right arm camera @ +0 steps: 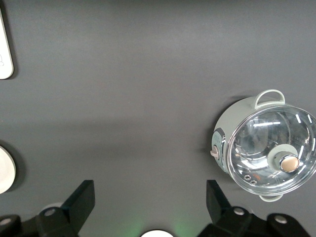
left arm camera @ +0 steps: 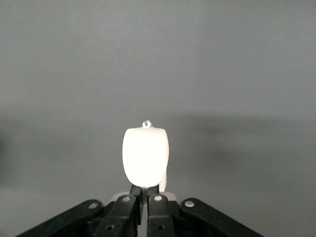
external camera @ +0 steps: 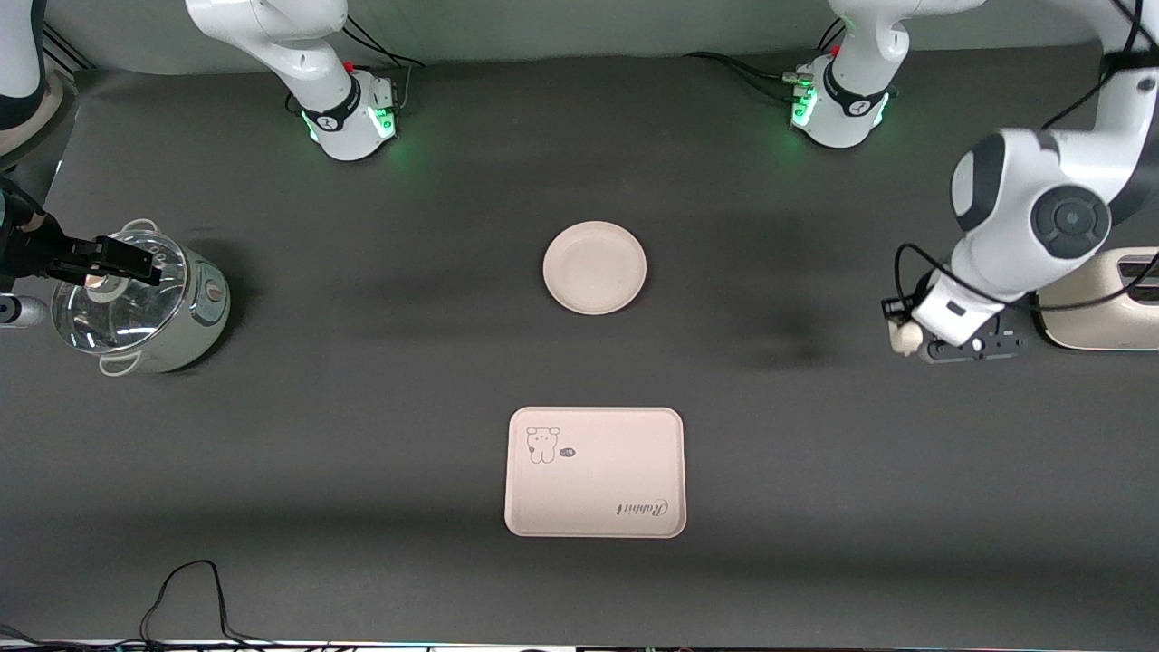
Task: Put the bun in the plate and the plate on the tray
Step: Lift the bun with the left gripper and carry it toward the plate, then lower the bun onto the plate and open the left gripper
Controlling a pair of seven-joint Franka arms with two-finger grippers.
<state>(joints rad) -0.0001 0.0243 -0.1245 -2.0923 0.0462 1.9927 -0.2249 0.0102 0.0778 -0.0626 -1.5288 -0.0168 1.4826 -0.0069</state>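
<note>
Fingers pinch bun; carry to plate pending.

Front view: left gripper (external camera: 908, 337) holds the small off-white steamed bun (external camera: 902, 337) over bare table toward the left arm's end, well apart from the round cream plate (external camera: 595, 268); the cream-pink rectangular tray (external camera: 595, 472) lies nearer the camera.
Left wrist view: fingertips (left arm camera: 134, 190) clamp the bun's end only; move slowly, release low over plate centre.
Right wrist view: right gripper (right arm camera: 150, 205) waits, fingers spread, high over bare table beside the glass-lidded green pot (right arm camera: 264, 146).

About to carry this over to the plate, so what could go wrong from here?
1. The left tool pinches only one end of the small off-white bun, so it may slip out while being carried.
2. The round cream plate is shallow, so a bun released from height might roll off it.
3. The open right tool hangs high over bare table beside the pale-green glass-lidded pot; lowering it towards the pot risks contact.
</note>
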